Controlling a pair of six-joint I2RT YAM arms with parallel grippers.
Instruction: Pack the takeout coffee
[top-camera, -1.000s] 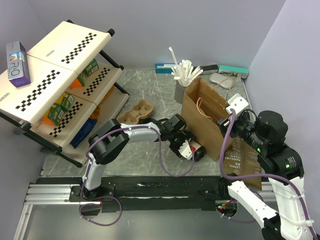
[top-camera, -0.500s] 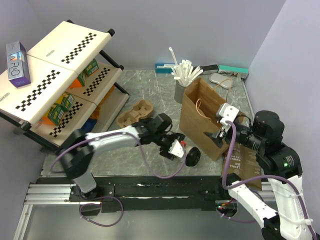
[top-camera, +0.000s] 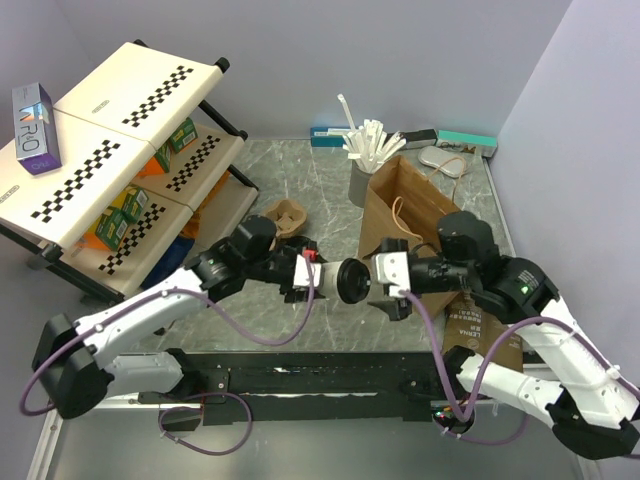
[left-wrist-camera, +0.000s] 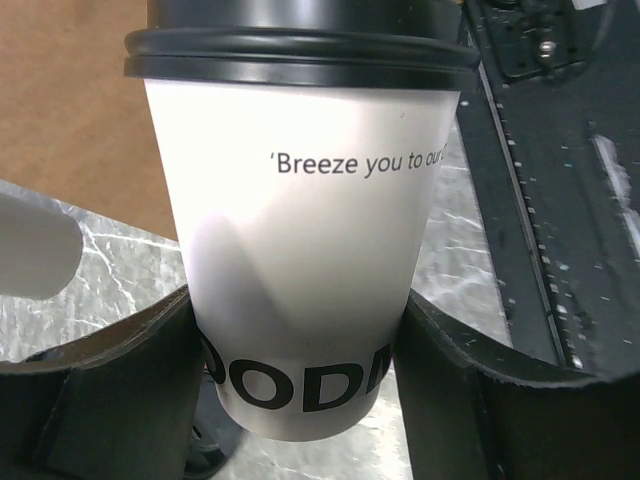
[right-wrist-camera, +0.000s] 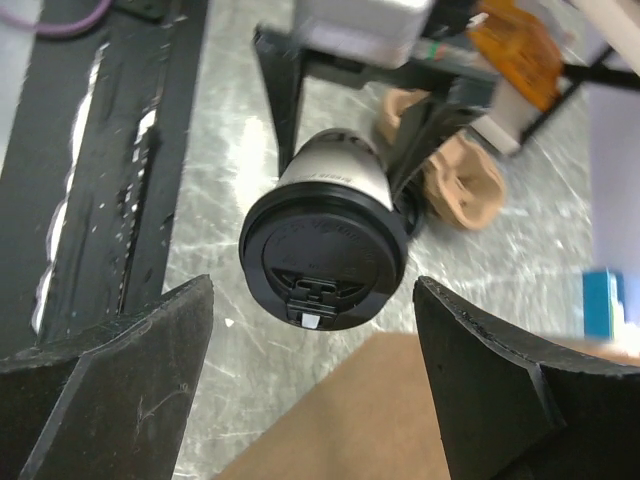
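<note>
The takeout coffee, a white paper cup (left-wrist-camera: 310, 250) with a black lid (left-wrist-camera: 300, 50), is held on its side above the table. My left gripper (left-wrist-camera: 300, 390) is shut on the cup's lower part, one finger on each side of it. In the top view the cup (top-camera: 338, 282) points its lid (top-camera: 353, 282) to the right, with the left gripper (top-camera: 322, 282) behind it. My right gripper (top-camera: 375, 285) faces the lid from the right, open. In the right wrist view the lid (right-wrist-camera: 325, 265) lies just ahead of the wide-apart jaws of the right gripper (right-wrist-camera: 315, 370), touching neither.
A brown paper bag (top-camera: 405, 220) stands open behind the right gripper, its side showing below the lid (right-wrist-camera: 340, 430). A brown pulp carrier (top-camera: 283, 215) lies behind the left arm. A grey cup of white sticks (top-camera: 362, 180) stands at the back. A shelf rack (top-camera: 130, 150) fills the left.
The left gripper has carried the cup up and left, away from the bag's foot. The right gripper has swung from the bag's rim over to face the lid and has opened wider.
</note>
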